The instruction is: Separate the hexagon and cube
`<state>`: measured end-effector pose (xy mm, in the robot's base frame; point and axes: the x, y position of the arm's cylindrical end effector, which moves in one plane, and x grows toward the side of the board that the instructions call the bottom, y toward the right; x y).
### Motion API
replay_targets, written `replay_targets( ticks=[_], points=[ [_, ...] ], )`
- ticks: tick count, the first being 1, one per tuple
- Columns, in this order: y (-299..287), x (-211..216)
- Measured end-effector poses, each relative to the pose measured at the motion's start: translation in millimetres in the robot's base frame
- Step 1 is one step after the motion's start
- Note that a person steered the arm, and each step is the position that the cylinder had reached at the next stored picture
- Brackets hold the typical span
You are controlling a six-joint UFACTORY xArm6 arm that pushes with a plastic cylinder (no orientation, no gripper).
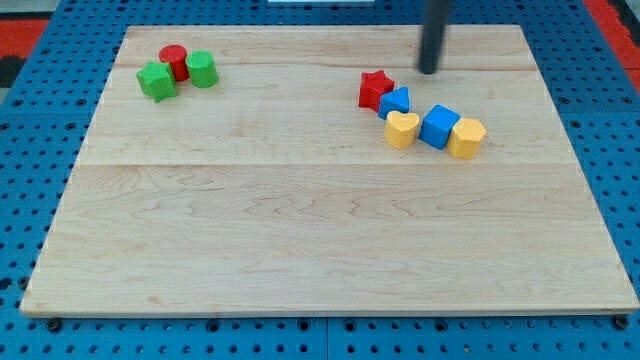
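Observation:
A blue cube (439, 126) lies at the view's right, touching a yellow hexagon (467, 138) on its right side. A yellow heart (402, 129) sits just left of the cube. A smaller blue block (395, 101) and a red star (376, 89) sit above the heart, touching each other. My tip (429, 70) stands above this cluster, up and slightly left of the blue cube, to the right of the red star, apart from every block.
At the view's top left a red cylinder (174, 60), a green star (157, 81) and another green block (202, 69) sit bunched together. The wooden board (320, 240) lies on a blue pegboard (30, 150).

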<state>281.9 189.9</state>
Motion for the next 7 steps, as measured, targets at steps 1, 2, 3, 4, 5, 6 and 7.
replay_targets(
  ticks=[1, 2, 3, 4, 5, 6, 7],
  points=[
    [42, 60],
    [-24, 104],
    [-35, 141],
    [-52, 165],
    [4, 169],
    [3, 169],
    [-10, 169]
  ],
)
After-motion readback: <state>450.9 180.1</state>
